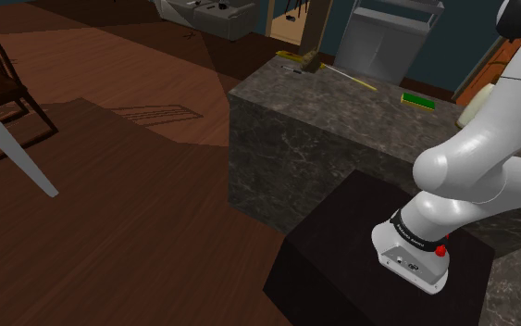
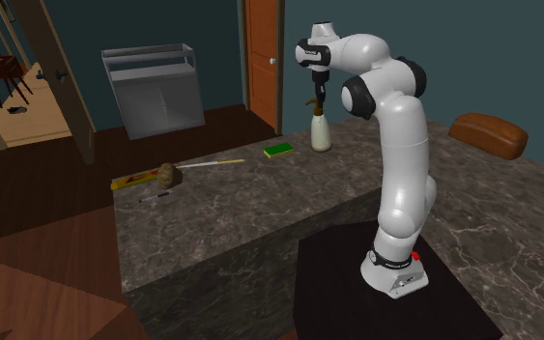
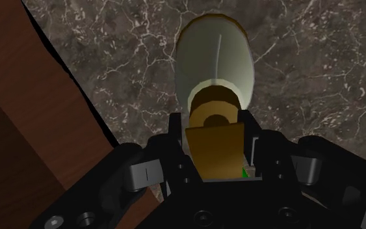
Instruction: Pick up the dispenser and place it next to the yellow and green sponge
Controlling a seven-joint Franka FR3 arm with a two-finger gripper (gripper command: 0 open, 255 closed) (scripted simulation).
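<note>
A cream dispenser bottle [image 2: 321, 131] with a brown pump head [image 3: 215, 130] stands upright on the dark marble counter [image 2: 260, 208], near its far edge. My gripper [image 3: 214, 127] comes down on it from above, and its fingers [image 3: 178, 140] are open on either side of the pump head. In the second exterior view the gripper [image 2: 319, 94] sits right on top of the bottle. The yellow and green sponge [image 2: 279, 150] lies flat on the counter a short way off, toward that view's left. In the shoulder view the sponge [image 1: 418, 99] lies at the counter's far side, with the dispenser [image 1: 467, 112] partly behind the arm.
A brown lumpy object [image 2: 170, 175], a yellow strip [image 2: 132, 181], a pen [image 2: 154, 196] and a thin white stick [image 2: 212, 163] lie toward the counter's other end. A brown rounded object [image 2: 490, 133] sits behind the arm. A grey cabinet [image 2: 154, 89] stands on the floor beyond.
</note>
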